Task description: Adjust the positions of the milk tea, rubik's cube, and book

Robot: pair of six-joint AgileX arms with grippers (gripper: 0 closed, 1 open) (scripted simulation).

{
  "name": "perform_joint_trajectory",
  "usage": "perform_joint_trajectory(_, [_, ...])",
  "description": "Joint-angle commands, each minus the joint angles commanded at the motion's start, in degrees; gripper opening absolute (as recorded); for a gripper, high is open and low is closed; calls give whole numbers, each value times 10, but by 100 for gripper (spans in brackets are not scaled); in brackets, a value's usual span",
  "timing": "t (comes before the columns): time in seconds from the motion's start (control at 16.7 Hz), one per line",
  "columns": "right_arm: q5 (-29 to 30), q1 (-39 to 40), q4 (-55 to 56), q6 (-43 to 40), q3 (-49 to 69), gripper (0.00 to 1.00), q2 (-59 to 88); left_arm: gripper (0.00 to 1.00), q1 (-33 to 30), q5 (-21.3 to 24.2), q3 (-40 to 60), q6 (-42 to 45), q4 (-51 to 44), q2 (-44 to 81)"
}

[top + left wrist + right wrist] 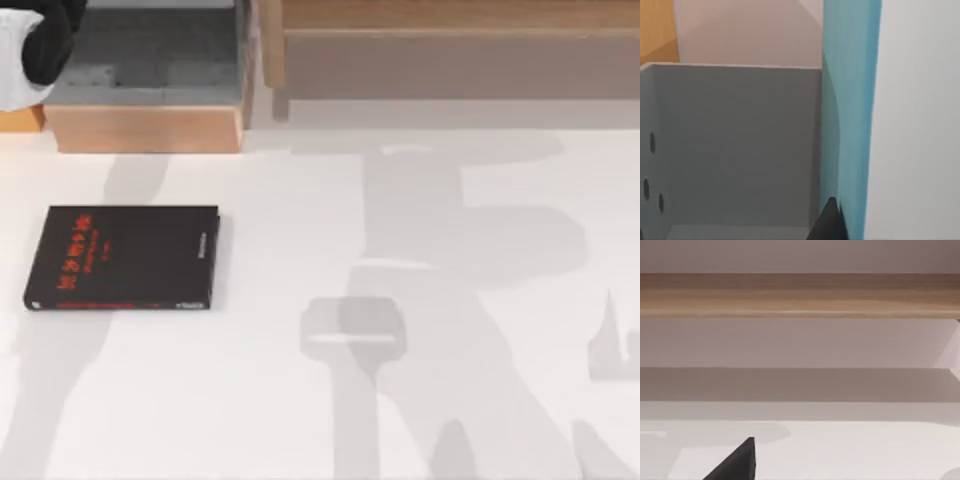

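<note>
The book [120, 258] lies flat on the white table at the left, black cover with red lettering facing up, and nothing touches it. My left arm [45, 35] sits at the far left corner, over a wooden box. A dark part of my left gripper [830, 226] shows in the left wrist view, beside a grey wall [740, 145] and the upright teal-blue milk tea. In the right wrist view, a dark part of my right gripper [737, 462] hangs above the white table, facing a wooden shelf. The rubik's cube is out of view.
A wooden box [150, 128] with a grey inside stands at the back left. A long wooden shelf [450, 40] runs along the back right; its plank [800, 295] also faces the right wrist camera. Arm shadows fall across the table's middle and right.
</note>
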Motion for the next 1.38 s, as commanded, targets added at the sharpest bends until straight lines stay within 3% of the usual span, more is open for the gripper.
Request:
perform_joint_trajectory(0.3, [0,0,0,0,0,100,0,0,1,0,-1,7,1,-3])
perform_joint_trajectory(0.54, [0,0,0,0,0,100,0,0,1,-5,-46,92,4,-72])
perform_joint_trajectory(0.72, [0,0,0,0,0,100,0,0,2,-14,-112,215,13,-154])
perform_joint_trajectory(1.02, [0,0,0,0,0,100,0,0,-14,-36,-272,500,50,-274])
perform_joint_trajectory(1.38, [0,0,0,0,0,100,0,0,-56,-52,-493,762,102,-272])
